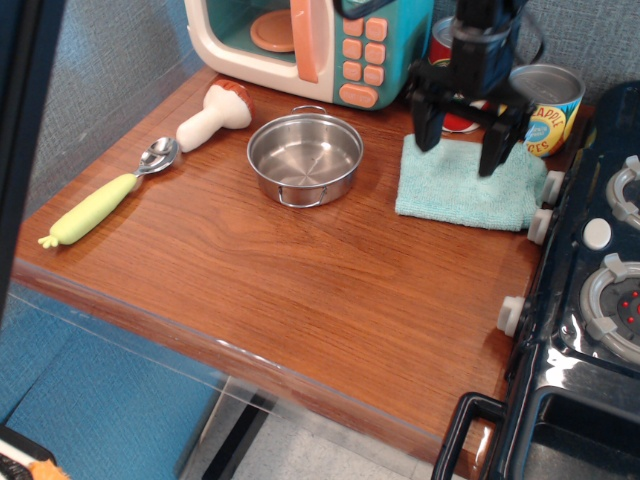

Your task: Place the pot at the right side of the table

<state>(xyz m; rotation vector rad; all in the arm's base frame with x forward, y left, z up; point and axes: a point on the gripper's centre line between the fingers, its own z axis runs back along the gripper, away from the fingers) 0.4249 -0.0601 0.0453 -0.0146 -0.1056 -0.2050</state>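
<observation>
Pot (305,158) sits on the tabletop (300,290) just in front of the toy microwave (300,45), shiny and with nothing in it. That microwave's door is shut with an orange plate (272,31) inside. To the right of the microwave, the black arm reaches down with its pincer (459,148) spread wide and gripping nothing, fingertips poised over the teal cloth (468,183). Two cans stand behind it: a pineapple can (548,108) and a partly hidden red one (450,60). One spoon (108,194) with a green handle lies far left.
</observation>
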